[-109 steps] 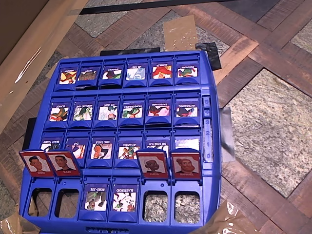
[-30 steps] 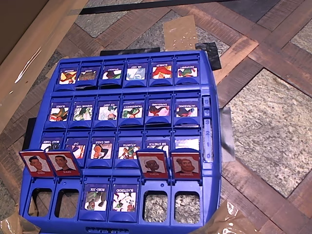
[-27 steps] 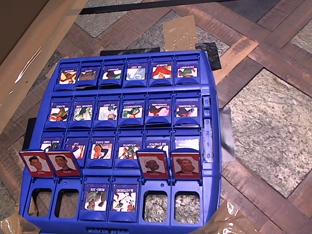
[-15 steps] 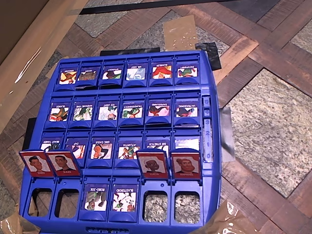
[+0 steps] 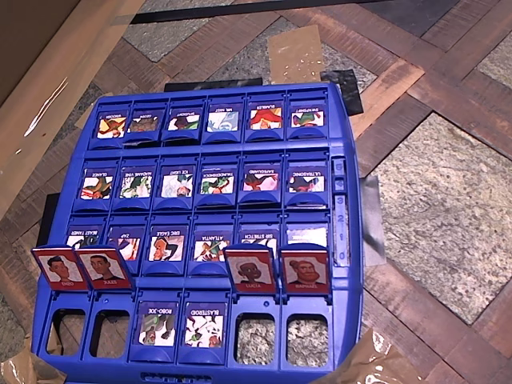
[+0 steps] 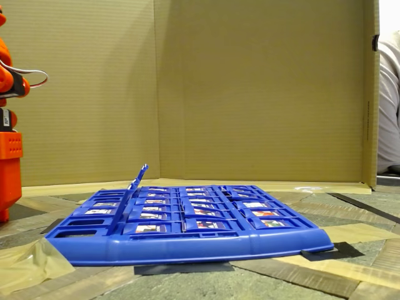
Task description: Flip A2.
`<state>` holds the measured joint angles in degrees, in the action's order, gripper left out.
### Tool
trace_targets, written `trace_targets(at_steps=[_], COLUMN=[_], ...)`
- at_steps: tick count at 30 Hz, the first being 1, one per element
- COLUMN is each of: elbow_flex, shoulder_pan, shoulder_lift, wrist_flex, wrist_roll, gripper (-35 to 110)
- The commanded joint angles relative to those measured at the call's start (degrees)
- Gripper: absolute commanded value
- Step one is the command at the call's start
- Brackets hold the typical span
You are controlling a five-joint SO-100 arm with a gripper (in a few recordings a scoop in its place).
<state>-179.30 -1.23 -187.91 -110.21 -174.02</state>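
Note:
A2 [image 5: 158,324] lies flat with its blue face up in the overhead view, labelled "ROBO-JOE" over a greenish cartoon. It sits in the nearest row of the blue game board [image 5: 344,240], third slot from the left. The blue "BLASTEROID" tile [image 5: 205,324] lies flat right beside it. Several red-framed portrait tiles stand upright in that row, two to the left [image 5: 82,268] and two to the right [image 5: 278,270]. In the fixed view the orange arm [image 6: 9,150] stands at the left edge, apart from the board [image 6: 187,247].
All tiles in the three farther rows lie flat, blue side up. Cardboard walls [image 6: 250,94] close the back and sides. Brown tape patches [image 5: 294,52] and a black pad [image 5: 344,84] lie on the patterned floor. A person's sleeve [image 6: 389,106] shows at the right edge.

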Motion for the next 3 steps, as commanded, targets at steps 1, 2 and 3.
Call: trace_targets(at_steps=[1,2,3], elbow_flex=[-0.09,-0.09,-0.09], shoulder_pan=[-0.35,-0.35,-0.35], shoulder_lift=[-0.18,-0.18,-0.18], wrist_flex=[-0.18,-0.18,-0.18], wrist_roll=[0.44,0.44,0.44], gripper=[0,0,0])
